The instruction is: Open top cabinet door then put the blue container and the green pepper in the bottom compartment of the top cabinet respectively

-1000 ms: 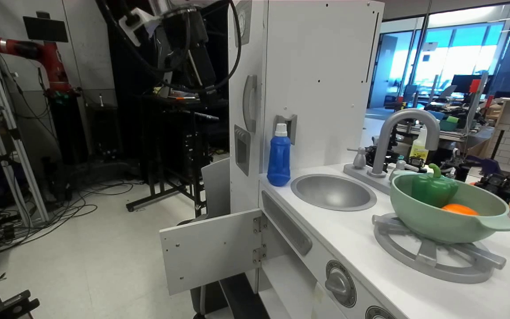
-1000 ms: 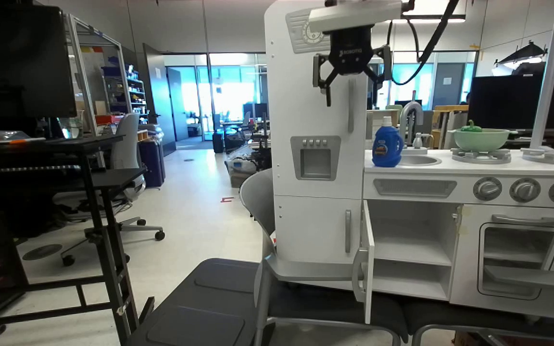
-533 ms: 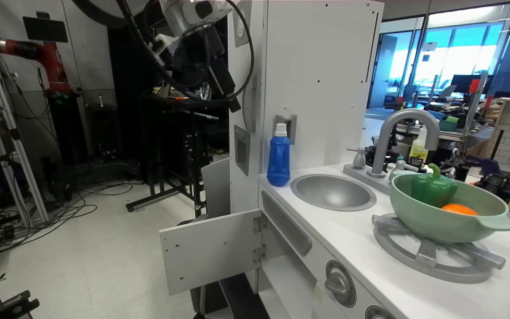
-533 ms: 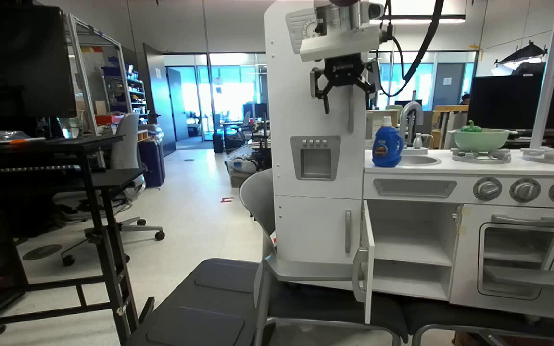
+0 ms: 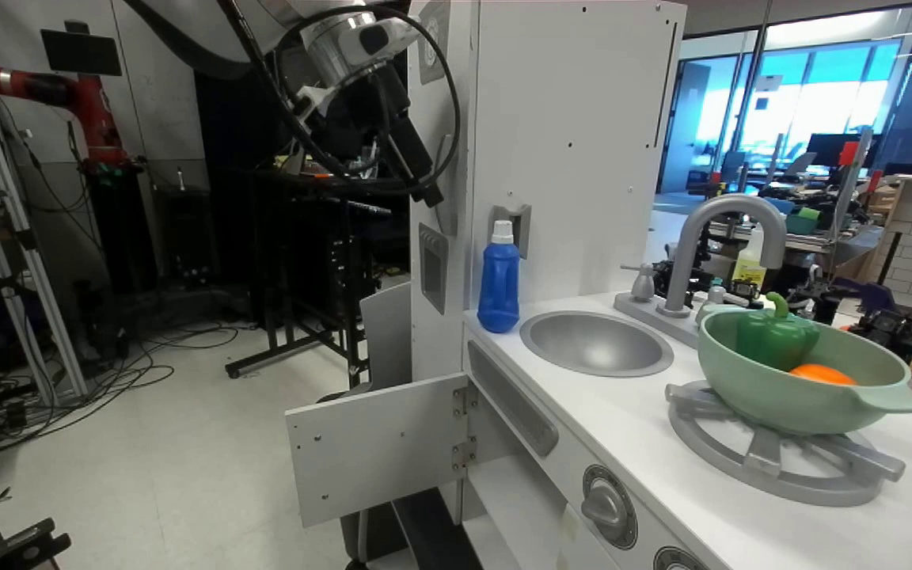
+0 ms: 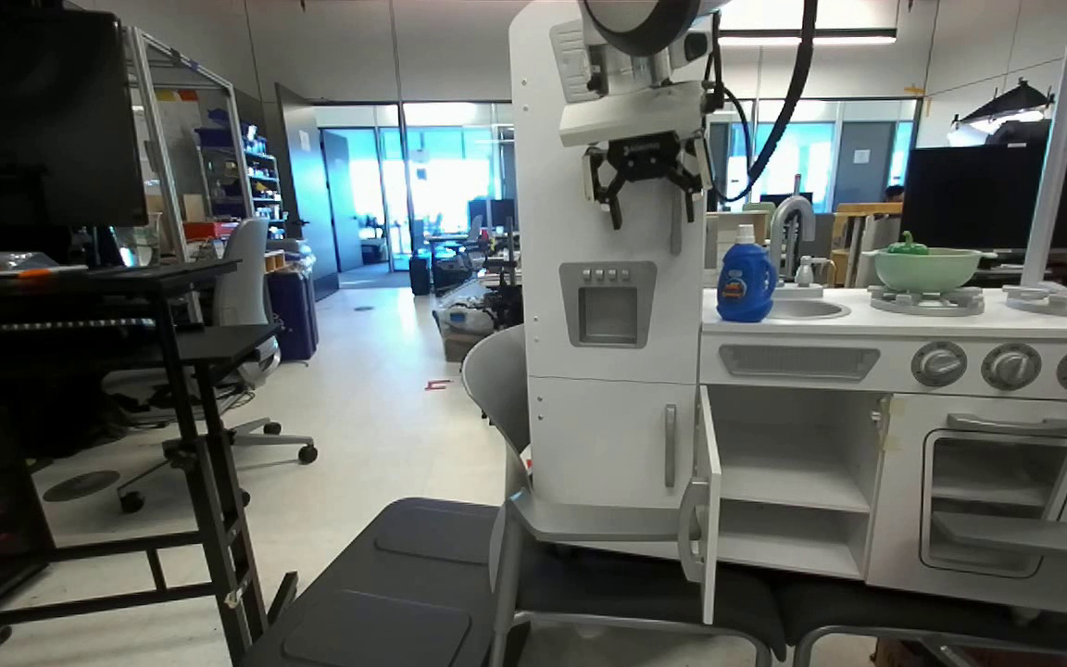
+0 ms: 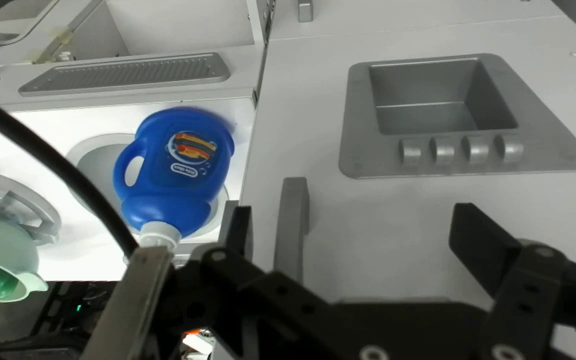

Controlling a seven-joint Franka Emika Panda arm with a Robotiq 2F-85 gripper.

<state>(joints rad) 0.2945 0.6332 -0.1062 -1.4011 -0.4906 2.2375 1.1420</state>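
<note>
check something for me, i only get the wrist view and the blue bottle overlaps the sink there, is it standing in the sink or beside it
Observer: Beside it. In an exterior view the blue bottle stands upright on the counter, next to the sink, not in it.
Operator: great, anything low down that my view misses
Observer: Yes. A grey chair stands close in front of the tall cabinet.
</note>
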